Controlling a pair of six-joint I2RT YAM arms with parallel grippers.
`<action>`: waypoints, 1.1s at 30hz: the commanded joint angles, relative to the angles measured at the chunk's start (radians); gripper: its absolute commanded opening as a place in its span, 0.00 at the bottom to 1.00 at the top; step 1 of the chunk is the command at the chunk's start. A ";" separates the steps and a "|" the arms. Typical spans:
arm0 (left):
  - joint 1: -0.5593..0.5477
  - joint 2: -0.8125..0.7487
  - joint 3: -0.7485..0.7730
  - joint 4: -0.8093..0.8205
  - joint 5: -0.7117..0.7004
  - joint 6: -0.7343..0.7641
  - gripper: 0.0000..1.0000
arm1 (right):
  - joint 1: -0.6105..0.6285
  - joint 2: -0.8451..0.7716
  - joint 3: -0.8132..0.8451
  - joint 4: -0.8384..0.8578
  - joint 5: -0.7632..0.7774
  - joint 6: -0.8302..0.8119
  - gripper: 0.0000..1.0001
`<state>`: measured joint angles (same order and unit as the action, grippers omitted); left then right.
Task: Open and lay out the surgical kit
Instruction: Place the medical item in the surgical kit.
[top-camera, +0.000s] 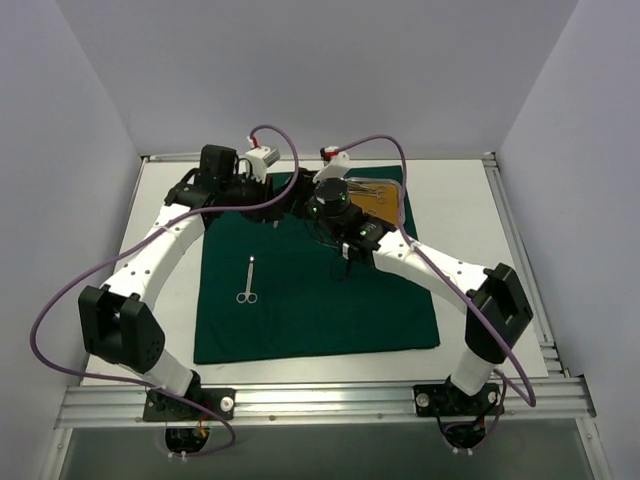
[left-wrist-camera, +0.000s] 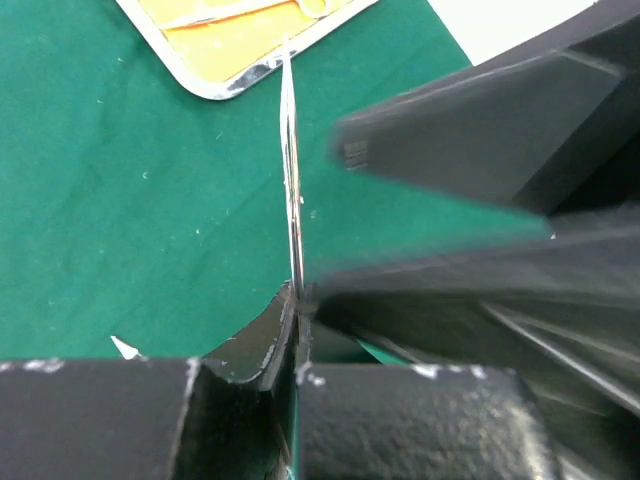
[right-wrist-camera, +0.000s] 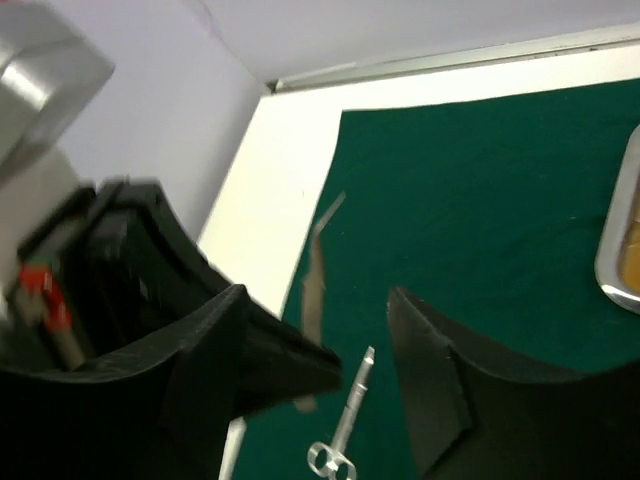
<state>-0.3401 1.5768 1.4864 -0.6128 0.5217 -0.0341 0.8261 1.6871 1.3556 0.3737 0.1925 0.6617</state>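
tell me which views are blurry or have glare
Top external: sharp and evenly lit, no glare on the green drape. Left wrist: tweezers in the left gripper fairly crisp, right gripper smeared, steel tray rim glinting. Right wrist: soft all over, the tweezers a tan streak.

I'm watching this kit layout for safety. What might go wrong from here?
1. The left gripper pinches the slim silver instrument by one end only; it may pivot or slip.
2. Its tip looks close to the right gripper and could snag there.
3. The right gripper, jaws open, is crowded close to the left one; they might collide.
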 joint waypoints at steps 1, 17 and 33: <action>0.055 -0.037 -0.021 0.073 0.141 -0.026 0.02 | -0.025 -0.133 -0.061 0.079 -0.142 -0.178 0.55; 0.101 -0.067 -0.092 0.197 0.544 -0.061 0.02 | -0.182 -0.276 -0.302 0.409 -0.692 -0.231 0.57; 0.099 -0.075 -0.120 0.245 0.653 -0.082 0.02 | -0.183 -0.136 -0.273 0.545 -0.805 -0.128 0.37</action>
<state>-0.2386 1.5295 1.3689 -0.4240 1.1244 -0.1162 0.6430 1.5455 1.0420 0.8207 -0.5743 0.5087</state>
